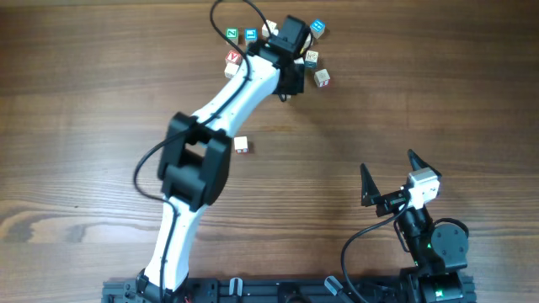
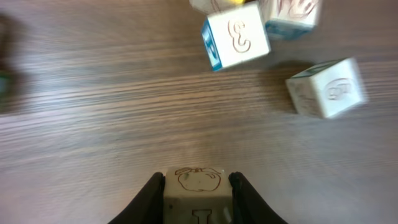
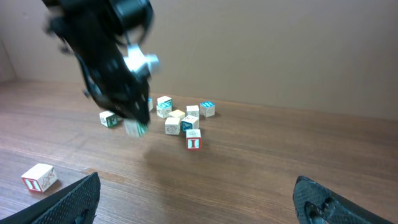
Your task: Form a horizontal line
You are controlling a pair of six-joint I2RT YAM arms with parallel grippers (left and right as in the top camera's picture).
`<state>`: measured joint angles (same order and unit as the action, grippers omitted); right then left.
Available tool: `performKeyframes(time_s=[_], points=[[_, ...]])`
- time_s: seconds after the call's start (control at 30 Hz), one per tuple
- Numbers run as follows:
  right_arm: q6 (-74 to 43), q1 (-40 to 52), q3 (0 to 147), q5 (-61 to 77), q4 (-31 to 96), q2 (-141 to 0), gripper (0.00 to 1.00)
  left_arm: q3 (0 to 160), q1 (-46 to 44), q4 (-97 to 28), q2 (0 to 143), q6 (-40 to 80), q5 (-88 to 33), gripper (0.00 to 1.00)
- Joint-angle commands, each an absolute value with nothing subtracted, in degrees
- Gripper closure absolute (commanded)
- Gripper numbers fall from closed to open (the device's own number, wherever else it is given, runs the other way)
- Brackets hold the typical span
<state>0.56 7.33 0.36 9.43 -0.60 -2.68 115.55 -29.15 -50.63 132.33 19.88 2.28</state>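
No straight row of five whitish cubes shows in any view. My left gripper [image 1: 291,87] is shut on a pale cube [image 2: 194,186] with an apple outline and a letter I, at the near edge of the loose cube cluster [image 1: 313,57]. In the right wrist view this cube [image 3: 134,129] hangs a little above the table under the left arm. A single whitish cube with red marks [image 1: 242,144] lies alone mid-table; it also shows in the right wrist view [image 3: 40,177]. My right gripper [image 1: 388,164] is open and empty at the near right.
Loose cubes lie at the far edge: green [image 1: 232,34], blue [image 1: 251,35], red-faced [image 1: 233,59], blue [image 1: 317,28] and pale [image 1: 322,78]. Two white cubes [image 2: 236,34] [image 2: 328,87] lie just beyond the held cube. A red-faced I cube [image 3: 193,142] sits nearest the right arm.
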Motion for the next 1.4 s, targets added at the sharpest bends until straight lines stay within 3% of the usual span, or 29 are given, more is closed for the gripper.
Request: performKeyframes(time_s=[0.0, 0.3, 0.7, 0.83, 1.0, 1.13, 1.37], points=[[1.10, 7.05, 0.32, 10.20, -0.75, -2.44, 0.00, 115.55, -25.15, -54.59, 122.13, 20.18, 3.14, 0.75], [1.10, 7.05, 0.32, 10.20, -0.75, -2.44, 0.00, 115.55, -9.96, -78.78, 111.18, 19.73, 3.09, 0.76], [1.10, 7.05, 0.32, 10.20, -0.75, -2.44, 0.00, 115.04, -8.84, -96.49, 101.71, 18.57, 8.62, 0.76], [1.10, 7.05, 0.32, 10.20, -0.75, -2.44, 0.00, 105.27, -8.84, -91.59, 87.33, 21.52, 8.64, 0.76], [1.13, 7.05, 0.32, 10.20, -0.75, -2.44, 0.00, 79.90, -8.84, -74.19, 74.04, 26.24, 8.05, 0.73], [1.10, 7.05, 0.32, 10.20, -0.75, -2.44, 0.00, 65.25, -8.88, -57.98, 78.32, 26.20, 2.39, 0.77], [1.10, 7.05, 0.32, 10.20, -0.75, -2.44, 0.00, 64.38, -10.85, -46.94, 92.09, 23.14, 2.35, 0.78]])
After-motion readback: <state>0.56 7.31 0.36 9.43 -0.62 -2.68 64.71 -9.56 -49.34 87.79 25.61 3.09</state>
